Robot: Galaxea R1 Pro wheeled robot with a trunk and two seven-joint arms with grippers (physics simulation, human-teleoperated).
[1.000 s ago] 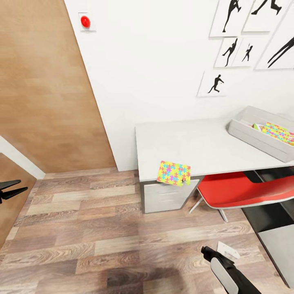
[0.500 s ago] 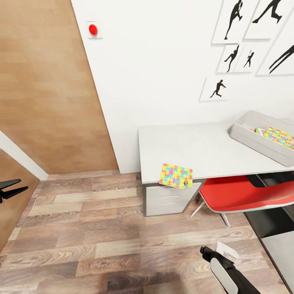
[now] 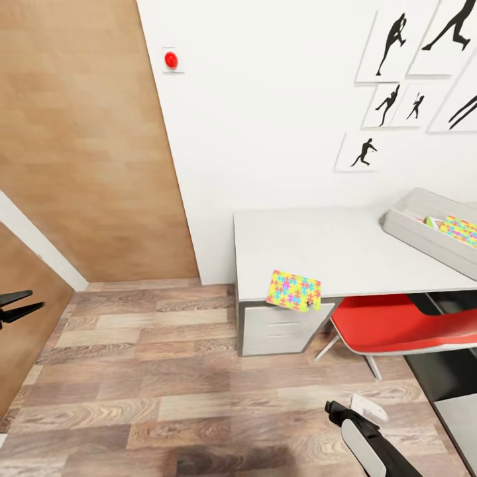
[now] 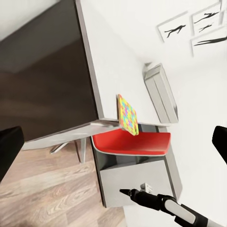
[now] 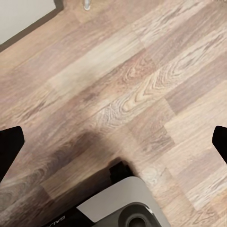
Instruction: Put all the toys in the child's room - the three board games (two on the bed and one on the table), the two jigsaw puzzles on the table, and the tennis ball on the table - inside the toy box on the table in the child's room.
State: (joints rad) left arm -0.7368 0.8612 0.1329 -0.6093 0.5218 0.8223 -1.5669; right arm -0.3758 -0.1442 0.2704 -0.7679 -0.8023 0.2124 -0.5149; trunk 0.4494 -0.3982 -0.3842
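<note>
At the far left edge of the head view the left gripper [image 3: 18, 306] shows two spread black fingers over the wood-plank floor [image 3: 152, 391]. A brown door [image 3: 79, 139] fills the upper left. Centre right, a jigsaw puzzle [image 3: 294, 290] overhangs the pale table [image 3: 318, 252]; a second lies in the toy box [image 3: 424, 232] at the right edge, above a red chair [image 3: 397, 324]. At lower right the right gripper [image 3: 338, 409] also has its fingers spread.

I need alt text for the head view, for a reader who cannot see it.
A multicoloured jigsaw puzzle overhangs the front edge of a pale grey table. A grey toy box on the table already holds another puzzle, and a red chair is tucked underneath.
</note>
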